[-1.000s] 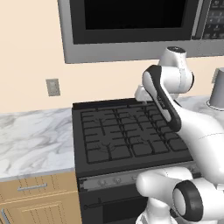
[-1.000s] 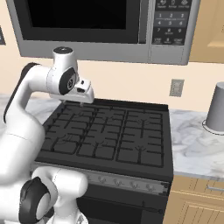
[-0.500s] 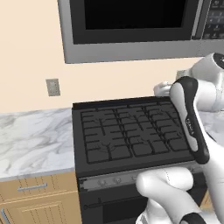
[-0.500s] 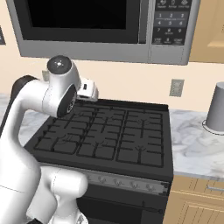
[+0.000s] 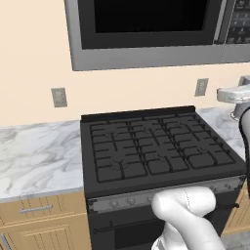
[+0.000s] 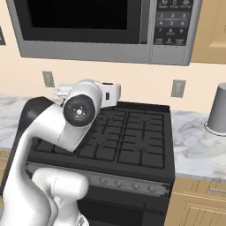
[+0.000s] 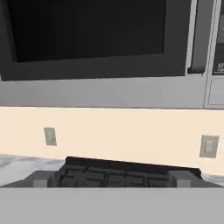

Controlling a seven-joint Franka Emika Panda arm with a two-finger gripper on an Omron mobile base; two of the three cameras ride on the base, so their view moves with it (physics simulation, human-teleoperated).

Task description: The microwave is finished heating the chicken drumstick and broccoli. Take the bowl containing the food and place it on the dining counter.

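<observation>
Microwave (image 5: 146, 29) is mounted on the wall directly above the stove (image 5: 156, 151), door closed, black glass dark, so nothing inside can be made out; the bowl and food can't be located from here. Its button panel (image 6: 171, 22) sits at the right end of the microwave, and the vertical door handle (image 7: 199, 37) runs just left of that panel. Gripper (image 7: 111, 181) is raised over the stove and points at the wall below the microwave; fingertips (image 7: 40, 183) are at the far left and right of the hand view, so the jaws are spread wide, holding nothing. In the right base view the wrist and hand (image 6: 108, 93) hang over the stove's back left corner, below the microwave's lower edge and clear of it. Two wall outlets (image 5: 59, 97) flank the stove on the cream wall, one left, one right (image 5: 201, 87), both below the microwave. Marble worktop (image 5: 34, 156) runs either side of the stove over light wood cabinets (image 5: 39, 222). A grey tapered cup-like container (image 6: 218, 110) stands on the worktop right of the stove, well apart from the gripper.
</observation>
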